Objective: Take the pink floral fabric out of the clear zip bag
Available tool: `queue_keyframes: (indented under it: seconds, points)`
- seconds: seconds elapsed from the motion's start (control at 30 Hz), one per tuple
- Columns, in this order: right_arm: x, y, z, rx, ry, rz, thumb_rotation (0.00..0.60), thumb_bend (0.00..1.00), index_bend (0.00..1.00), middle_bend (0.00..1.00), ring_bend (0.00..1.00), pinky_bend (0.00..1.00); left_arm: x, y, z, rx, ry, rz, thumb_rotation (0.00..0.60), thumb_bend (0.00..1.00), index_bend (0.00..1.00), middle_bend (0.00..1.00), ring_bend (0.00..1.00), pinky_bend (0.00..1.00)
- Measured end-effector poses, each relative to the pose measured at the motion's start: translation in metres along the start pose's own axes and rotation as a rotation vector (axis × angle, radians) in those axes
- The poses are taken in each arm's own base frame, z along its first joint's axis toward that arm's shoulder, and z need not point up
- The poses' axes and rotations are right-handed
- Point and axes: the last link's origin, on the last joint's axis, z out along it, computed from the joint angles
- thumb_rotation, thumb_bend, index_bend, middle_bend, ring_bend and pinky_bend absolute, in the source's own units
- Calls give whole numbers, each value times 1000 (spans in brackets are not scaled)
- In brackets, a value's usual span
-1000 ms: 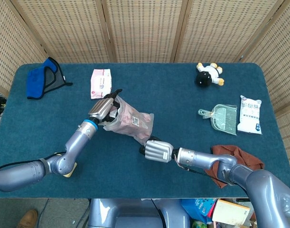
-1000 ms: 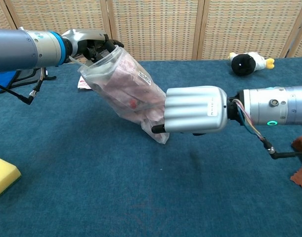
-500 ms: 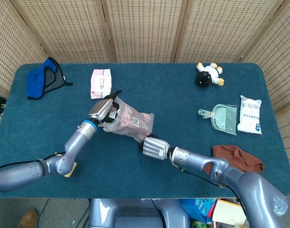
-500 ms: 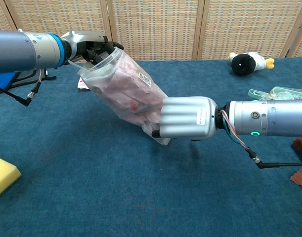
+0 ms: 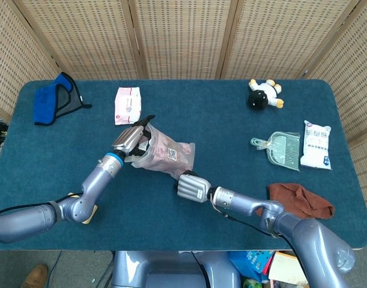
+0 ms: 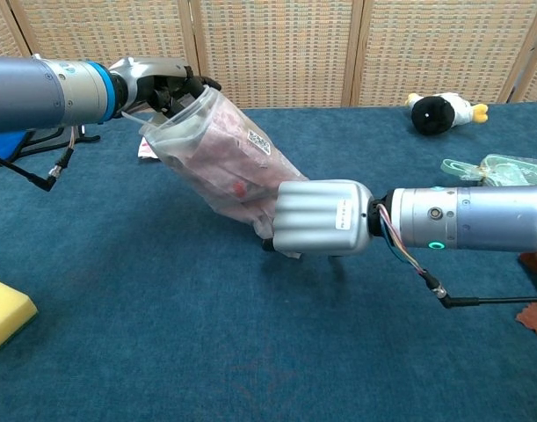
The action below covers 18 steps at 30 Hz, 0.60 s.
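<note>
— How much room is there around them?

— The table (image 5: 231, 129) is a wide blue top with woven screens close behind its far edge. The middle strip between the two arms and most of the near-left stretch are bare cloth. Along the far edge sit a blue cloth (image 5: 54, 99) at the left corner, a small pink packet (image 5: 127, 104) beside it, and a black and white toy (image 5: 264, 94) toward the right. On the right side lie a green dustpan (image 5: 279, 148), a white packet (image 5: 316, 144) near the edge, and a brown cloth (image 5: 300, 200) close to the front. A yellow sponge (image 6: 6, 312) sits at the front left.

— And the bag?

— The clear bag (image 6: 228, 171) is about mid-table, tilted, its open mouth raised toward the left and its bottom corner down on the table. The pink fabric (image 6: 237, 163) is still packed inside it.

— What are the hands doing?

— The left hand (image 6: 158, 83) grips the mouth of the bag up high, fingers curled into the opening. The right hand (image 6: 321, 220) is closed, knuckles up, pressed against the bag's lower end; I cannot tell whether it actually pinches the plastic.
</note>
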Motion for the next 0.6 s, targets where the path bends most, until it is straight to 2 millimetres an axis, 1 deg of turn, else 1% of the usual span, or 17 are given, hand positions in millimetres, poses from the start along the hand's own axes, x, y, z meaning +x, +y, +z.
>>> queue_keyframes:
  seconds: [0.17, 0.27, 0.33, 0.43, 0.6]
  points:
    - [-1, -3, 3, 8, -6, 4, 600, 250, 403, 960, 977, 1000, 0, 0, 0, -1, -5, -12, 600, 914, 745, 0, 0, 0]
    - [-2, -5, 5, 8, -9, 8, 600, 345, 434, 958, 977, 1000, 0, 1, 0, -3, -6, -20, 600, 914, 745, 0, 0, 0]
    - [-3, -6, 6, 7, -11, 12, 600, 426, 472, 958, 977, 1000, 0, 1, 0, -3, -9, -25, 600, 914, 745, 0, 0, 0]
    - [-4, -6, 8, 8, -15, 19, 600, 509, 504, 958, 977, 1000, 0, 1, 0, -3, -11, -28, 600, 914, 745, 0, 0, 0]
    - [-5, -5, 9, 7, -13, 30, 600, 536, 523, 957, 977, 1000, 1, 1, -1, -3, -12, -27, 600, 914, 745, 0, 0, 0]
